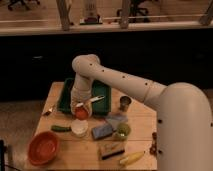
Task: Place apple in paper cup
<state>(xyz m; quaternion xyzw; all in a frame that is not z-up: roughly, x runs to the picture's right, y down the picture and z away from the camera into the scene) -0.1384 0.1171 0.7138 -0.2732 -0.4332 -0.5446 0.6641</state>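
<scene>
The apple is small, round and orange-red, and it is held in my gripper at the end of the white arm. The gripper is shut on the apple and hangs just above the table's left middle. The paper cup is a small white round cup standing on the wooden table directly below and in front of the apple, with a small gap between them. A white utensil in the tray behind sticks out to the right above the apple.
A green tray lies behind the gripper. An orange bowl sits front left, with a green cucumber beside the cup. A metal can, a yellow-green fruit, a blue pack, a brown box, a banana and grapes lie to the right.
</scene>
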